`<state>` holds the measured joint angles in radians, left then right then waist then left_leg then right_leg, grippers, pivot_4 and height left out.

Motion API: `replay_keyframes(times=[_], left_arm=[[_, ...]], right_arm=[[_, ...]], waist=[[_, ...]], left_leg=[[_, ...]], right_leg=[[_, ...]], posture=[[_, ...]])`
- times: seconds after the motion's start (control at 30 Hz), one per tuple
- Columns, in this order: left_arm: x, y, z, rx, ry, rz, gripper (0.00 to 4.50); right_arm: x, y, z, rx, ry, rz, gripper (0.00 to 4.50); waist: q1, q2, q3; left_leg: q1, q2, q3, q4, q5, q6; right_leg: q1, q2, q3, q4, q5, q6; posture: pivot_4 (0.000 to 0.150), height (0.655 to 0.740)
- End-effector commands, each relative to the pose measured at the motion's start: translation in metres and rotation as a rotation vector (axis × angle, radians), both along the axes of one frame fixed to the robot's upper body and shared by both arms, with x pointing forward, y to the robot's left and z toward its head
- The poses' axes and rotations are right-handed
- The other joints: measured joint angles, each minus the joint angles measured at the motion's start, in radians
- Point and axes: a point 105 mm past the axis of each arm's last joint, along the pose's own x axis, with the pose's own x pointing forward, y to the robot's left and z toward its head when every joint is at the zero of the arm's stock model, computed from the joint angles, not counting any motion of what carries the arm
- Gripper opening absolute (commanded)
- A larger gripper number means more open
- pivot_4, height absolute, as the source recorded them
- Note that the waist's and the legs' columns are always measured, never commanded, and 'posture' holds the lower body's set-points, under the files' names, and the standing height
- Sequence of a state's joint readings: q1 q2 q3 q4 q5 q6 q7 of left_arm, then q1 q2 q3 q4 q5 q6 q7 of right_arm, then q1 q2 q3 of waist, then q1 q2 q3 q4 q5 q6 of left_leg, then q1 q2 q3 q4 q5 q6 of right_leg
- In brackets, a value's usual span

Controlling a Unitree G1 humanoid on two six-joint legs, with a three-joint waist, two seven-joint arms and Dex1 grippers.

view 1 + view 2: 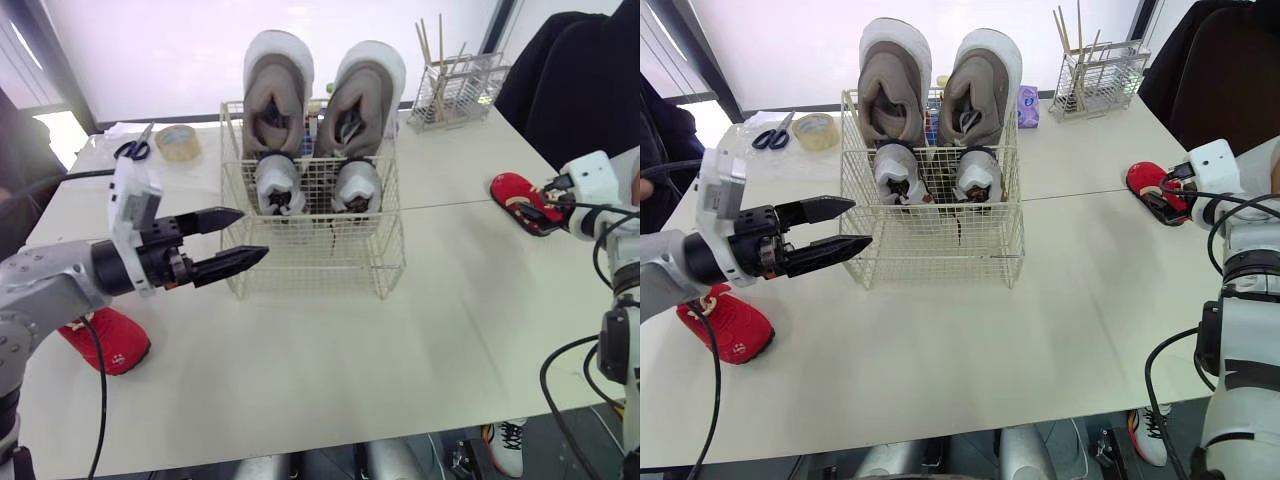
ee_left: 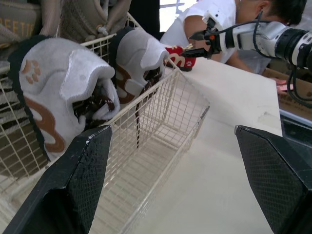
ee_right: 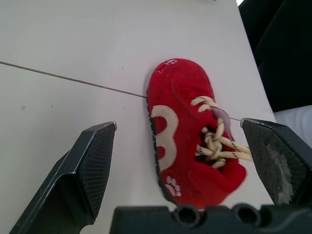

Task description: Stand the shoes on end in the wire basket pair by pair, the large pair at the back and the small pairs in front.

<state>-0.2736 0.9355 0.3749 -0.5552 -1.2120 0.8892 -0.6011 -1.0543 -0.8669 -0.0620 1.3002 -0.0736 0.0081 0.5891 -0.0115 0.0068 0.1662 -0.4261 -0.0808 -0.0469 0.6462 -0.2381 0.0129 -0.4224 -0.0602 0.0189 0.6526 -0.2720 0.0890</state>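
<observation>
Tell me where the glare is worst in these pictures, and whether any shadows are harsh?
Left eye view: the bright panel behind bleaches the white soles of the large shoes; the wire basket throws only a faint shadow on the table. Right wrist view: the red shoe is evenly lit, no glare.
</observation>
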Motion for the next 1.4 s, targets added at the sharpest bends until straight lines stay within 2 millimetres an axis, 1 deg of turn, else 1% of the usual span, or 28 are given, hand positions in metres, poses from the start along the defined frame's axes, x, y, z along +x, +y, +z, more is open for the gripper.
replay_keyframes(times=[0.03,0.2,0.33,0.4,0.47,0.7,1.03,1.27,1.33,1.4], left_arm=[[-0.005,0.000,0.010,-0.003,-0.060,0.025,4.16],[-0.004,-0.001,0.009,0.007,-0.067,0.047,4.16],[-0.004,-0.001,0.009,0.009,-0.072,0.062,4.16],[-0.002,-0.003,0.009,0.005,-0.077,0.064,4.16],[-0.001,-0.004,0.009,0.004,-0.080,0.065,4.16],[0.001,-0.004,0.011,0.006,-0.091,0.078,4.16],[-0.002,-0.001,0.014,0.018,-0.106,0.117,4.16],[-0.003,0.002,0.017,0.028,-0.117,0.152,4.16],[-0.004,0.003,0.018,0.030,-0.120,0.160,4.23],[-0.004,0.004,0.018,0.032,-0.123,0.167,4.23]], right_arm=[[0.003,-0.004,0.014,-0.031,-0.040,-0.046,4.50],[0.001,-0.011,0.022,-0.022,-0.077,-0.091,4.50],[-0.004,-0.021,0.027,-0.005,-0.097,-0.129,4.50],[-0.008,-0.028,0.023,0.027,-0.094,-0.174,4.50],[-0.010,-0.031,0.017,0.072,-0.087,-0.205,4.50],[-0.004,-0.022,0.006,0.198,-0.085,-0.232,4.50],[-0.003,-0.019,-0.010,0.224,-0.056,-0.274,4.50],[-0.001,-0.015,-0.016,0.244,-0.057,-0.288,4.50],[0.001,-0.012,-0.017,0.246,-0.057,-0.285,3.96],[0.003,-0.010,-0.018,0.247,-0.057,-0.280,3.29]], waist=[[0.000,0.000,0.000],[-0.003,0.000,0.000],[-0.003,0.000,0.000],[-0.002,0.000,0.000],[-0.002,0.000,0.000],[-0.003,0.000,0.000],[-0.002,0.000,0.000],[-0.003,0.000,0.000],[-0.004,0.000,0.000],[-0.004,0.000,0.000]], left_leg=[[0.000,0.000,0.000,0.000,0.000,0.000],[0.000,0.000,0.000,0.000,0.000,0.000],[0.000,0.000,0.000,0.000,0.000,0.000],[0.000,0.000,0.000,0.000,0.000,0.000],[0.000,0.000,0.000,0.001,0.000,0.000],[0.000,0.000,0.000,0.001,0.000,0.000],[0.001,0.000,0.001,0.001,0.000,0.000],[0.001,0.000,0.001,0.001,0.000,0.000],[0.001,0.000,0.001,0.001,0.000,0.000],[0.001,0.000,0.001,0.001,0.000,0.000]], right_leg=[[0.000,0.000,0.000,0.000,0.000,0.000],[0.000,0.000,0.000,0.001,0.000,0.000],[0.000,0.000,0.000,0.001,0.000,0.000],[0.000,0.000,0.000,0.001,0.000,0.000],[0.000,0.000,0.000,0.001,0.000,0.000],[0.000,0.000,0.000,0.002,0.000,0.000],[0.001,0.001,0.000,0.002,0.000,0.000],[0.001,0.001,0.000,0.002,0.000,0.000],[0.001,0.001,0.000,0.002,0.000,0.000],[0.001,0.001,0.000,0.002,0.000,0.000]], posture=[[0.150,0.7400],[0.150,0.7400],[0.150,0.7400],[0.150,0.7400],[0.150,0.7400],[0.150,0.7400],[0.150,0.7400],[0.150,0.7400],[0.150,0.7400],[0.150,0.7400]])
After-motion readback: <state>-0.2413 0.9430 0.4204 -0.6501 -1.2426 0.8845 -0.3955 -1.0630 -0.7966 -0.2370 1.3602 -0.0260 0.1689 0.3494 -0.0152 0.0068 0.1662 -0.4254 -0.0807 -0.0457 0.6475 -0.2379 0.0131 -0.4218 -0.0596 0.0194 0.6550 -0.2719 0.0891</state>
